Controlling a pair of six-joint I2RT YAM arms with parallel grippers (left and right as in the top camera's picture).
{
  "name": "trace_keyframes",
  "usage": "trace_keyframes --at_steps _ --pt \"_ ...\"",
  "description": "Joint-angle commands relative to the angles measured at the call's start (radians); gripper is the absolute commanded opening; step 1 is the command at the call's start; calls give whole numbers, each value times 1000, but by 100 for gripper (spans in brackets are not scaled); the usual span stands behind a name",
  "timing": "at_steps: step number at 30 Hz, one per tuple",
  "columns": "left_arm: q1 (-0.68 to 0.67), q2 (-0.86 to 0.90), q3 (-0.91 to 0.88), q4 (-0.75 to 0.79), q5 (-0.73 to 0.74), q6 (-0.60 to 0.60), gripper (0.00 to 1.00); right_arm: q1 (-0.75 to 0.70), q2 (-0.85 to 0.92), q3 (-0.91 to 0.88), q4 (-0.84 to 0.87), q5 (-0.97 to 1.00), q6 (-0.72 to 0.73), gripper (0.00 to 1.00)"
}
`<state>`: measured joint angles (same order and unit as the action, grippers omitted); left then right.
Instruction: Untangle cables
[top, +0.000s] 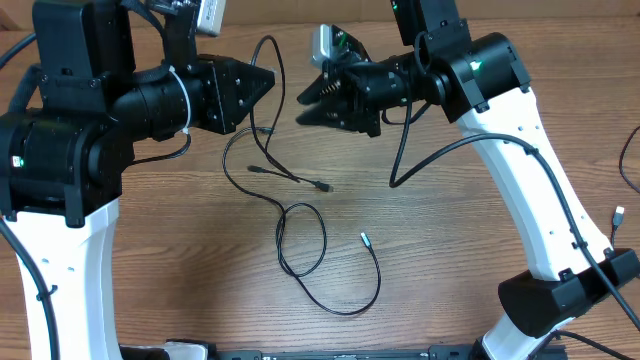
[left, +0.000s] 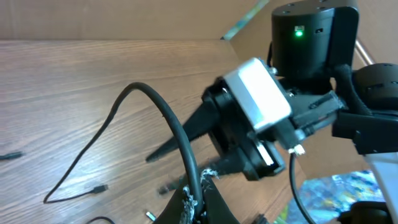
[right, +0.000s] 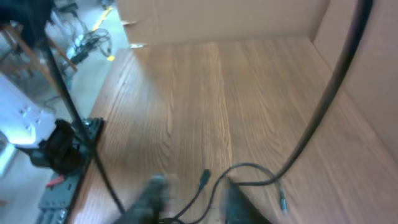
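Step in hand, as I read it: pulling one strand free of the knot w/ both arms up at the far side of the table (top: 450, 260). Left gripper (top: 266, 82) is clamped tight on the held cable (left: 144, 93), which arcs up from its fingertips and droops back to the wood. Right gripper (top: 300, 108) sits just right of it, tips facing it, jaws part-way apart w/ nothing pinched that I can see. In the right wrist view its fingers (right: 155, 196) are blurred, w/ a dark plug (right: 205, 178) and thin cord btwn them. The other cables (top: 300, 240) lie mid-table, nearer than both grippers, crossing at the far end and looping at the near end. Next move prob needs the right jaws to shut on the strand near the left grip, then the two spread apart gently so the crossings slip. Cords: thin, matte black, limp, rubbery; one silvery tip (top: 365, 238). Table is smooth wood-grain laminate.
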<state>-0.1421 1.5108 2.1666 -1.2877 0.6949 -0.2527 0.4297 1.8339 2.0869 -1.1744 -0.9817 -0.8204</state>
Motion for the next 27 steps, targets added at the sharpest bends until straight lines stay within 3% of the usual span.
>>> trace_keyframes --at_steps 1,3,6,9,12,16,22,27 --pt "6 -7 23 2 -44 29 4 -6 7 7 4 -80 -30 68" --pt "6 -7 23 1 -105 29 4 -6 7 7 2 -99 -30 89" --pt "6 -7 23 -2 -197 29 5 -6 7 7 -12 -117 -18 100" --pt "6 -7 23 -2 -288 -11 4 -6 7 7 -43 -140 -19 100" --pt "6 -7 23 -2 -421 -175 4 -6 7 7 -50 -168 -19 100" --pt "1 -7 23 -3 -435 -396 4 -6 7 7 -29 -189 -19 100" --pt "-52 -6 22 -32 -530 -442 4 -6 7 7 -5 -237 -19 100" --pt "-115 -6 22 -47 -573 -612 4 -5 7 7 14 -251 -19 100"
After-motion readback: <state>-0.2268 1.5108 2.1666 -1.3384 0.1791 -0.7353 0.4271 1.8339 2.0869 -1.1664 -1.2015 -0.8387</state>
